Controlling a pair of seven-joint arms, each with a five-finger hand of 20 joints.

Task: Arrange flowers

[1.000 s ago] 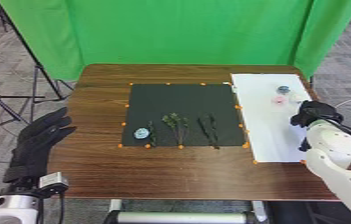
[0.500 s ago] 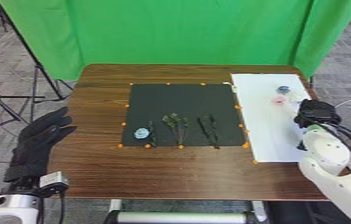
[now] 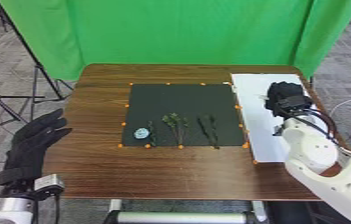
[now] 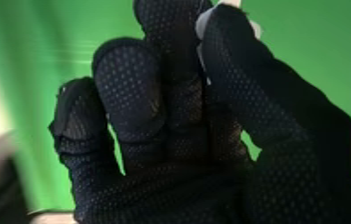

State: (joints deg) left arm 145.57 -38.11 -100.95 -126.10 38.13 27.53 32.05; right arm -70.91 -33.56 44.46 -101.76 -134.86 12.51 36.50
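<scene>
On the black mat (image 3: 180, 97), a pale blue, round bloom (image 3: 141, 133) lies near its near-left corner, dark sprig (image 3: 152, 136) just beside; green leafy sprigs (image 3: 172, 120) lie mid-mat, slender dark stems (image 3: 208, 131) right of them. Right of the mat, the right hand (image 3: 284, 94) pinches a whitish piece (image 4: 203, 22), mostly hidden.

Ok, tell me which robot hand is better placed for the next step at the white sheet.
Likely the right: the right robot hand is over the white sheet, pinching a pale item, while the left robot hand hangs at the table's left edge, beyond the black mat.
</scene>
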